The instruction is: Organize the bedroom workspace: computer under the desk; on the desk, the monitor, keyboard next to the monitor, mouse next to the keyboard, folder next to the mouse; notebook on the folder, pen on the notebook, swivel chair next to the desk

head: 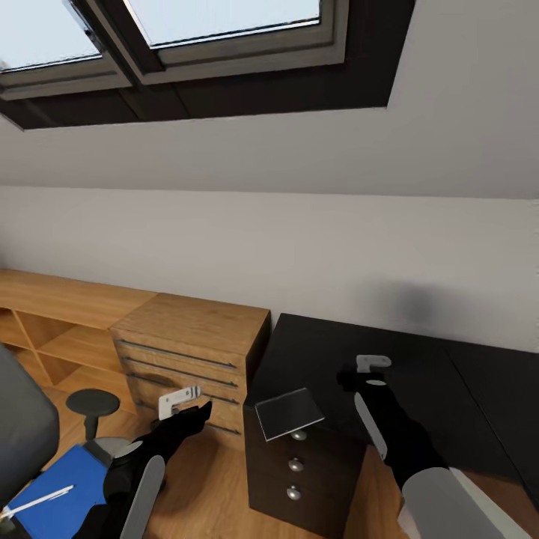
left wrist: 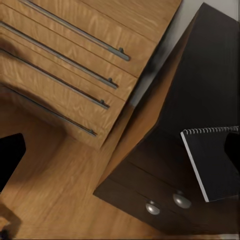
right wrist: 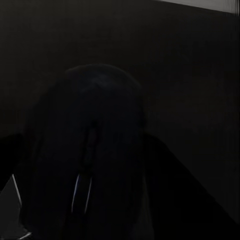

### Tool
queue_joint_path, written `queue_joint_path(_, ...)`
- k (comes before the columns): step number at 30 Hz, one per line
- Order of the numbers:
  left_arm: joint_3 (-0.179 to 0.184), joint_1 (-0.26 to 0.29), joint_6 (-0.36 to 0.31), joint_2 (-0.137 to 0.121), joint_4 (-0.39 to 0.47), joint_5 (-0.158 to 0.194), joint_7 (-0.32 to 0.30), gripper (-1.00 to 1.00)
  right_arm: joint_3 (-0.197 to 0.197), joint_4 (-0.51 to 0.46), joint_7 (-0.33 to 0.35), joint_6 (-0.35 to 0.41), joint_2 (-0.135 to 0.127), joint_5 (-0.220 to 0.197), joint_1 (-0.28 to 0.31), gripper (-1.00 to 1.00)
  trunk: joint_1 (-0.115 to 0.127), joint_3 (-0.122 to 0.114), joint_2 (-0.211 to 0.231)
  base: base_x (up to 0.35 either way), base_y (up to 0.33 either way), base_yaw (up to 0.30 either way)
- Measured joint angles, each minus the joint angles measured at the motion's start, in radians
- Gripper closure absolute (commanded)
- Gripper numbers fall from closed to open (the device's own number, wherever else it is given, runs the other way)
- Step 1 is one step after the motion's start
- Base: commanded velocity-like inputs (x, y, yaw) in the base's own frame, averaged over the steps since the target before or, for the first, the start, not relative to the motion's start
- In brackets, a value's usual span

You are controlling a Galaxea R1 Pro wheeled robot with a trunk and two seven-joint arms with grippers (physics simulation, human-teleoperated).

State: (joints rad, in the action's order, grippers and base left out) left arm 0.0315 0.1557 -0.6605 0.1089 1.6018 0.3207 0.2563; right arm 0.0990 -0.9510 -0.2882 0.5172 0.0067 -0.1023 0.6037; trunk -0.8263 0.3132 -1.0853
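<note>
- The desk (head: 464,389) is the glossy black surface at the right of the head view, running back to the pale wall, with a dark drawer block below its near corner.
- Left of it stands a light-wood drawer unit (head: 191,352), joined to a low shelf.
- The swivel chair (head: 26,427) sits at the lower left; the blue folder (head: 64,483) lies on its seat with the white pen (head: 37,502) resting on it.
- The notebook (head: 289,412) lies on the desk's near-left corner, its spiral edge toward the wall, between the two arms.
- The mouse (right wrist: 90,150) is a dark rounded form close under the right gripper (head: 372,364), long axis along the fingers; whether the fingers clench it I cannot tell.
- The left gripper (head: 180,402) hangs before the wooden drawers, fingers apparently released and empty.
- Judgement: the left arm is nearer the folder and pen; the right is over the mouse.
</note>
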Motion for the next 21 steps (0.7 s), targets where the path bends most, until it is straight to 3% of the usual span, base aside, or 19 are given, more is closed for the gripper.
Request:
queue_joint_path(3,0.0,0.0,0.0,0.0,0.0,0.0,0.0,-1.0,0.0,0.0,0.0,-0.001,0.0,0.0,0.0,1.0,0.011,-0.01,0.021,-0.338,0.0,-0.029)
queue_joint_path(9,-0.001,0.0,0.0,0.0,0.0,0.0,0.0,-1.0,-0.001,0.002,0.0,-0.002,0.0,0.0,-0.002,1.0,0.035,-0.034,0.063,-0.047,0.0,-0.227)
queue_joint_path(16,-0.003,0.0,0.0,0.0,-0.003,0.001,0.0,-1.0,0.0,0.002,0.0,-0.004,0.0,0.0,-0.002,1.0,0.061,-0.063,0.112,-0.25,0.0,-0.242)
queue_joint_path(21,-0.003,0.0,0.0,0.0,-0.006,0.001,0.0,-1.0,-0.001,0.002,0.0,-0.005,-0.002,0.0,-0.002,1.0,0.062,-0.068,0.112,-0.081,0.0,-0.243)
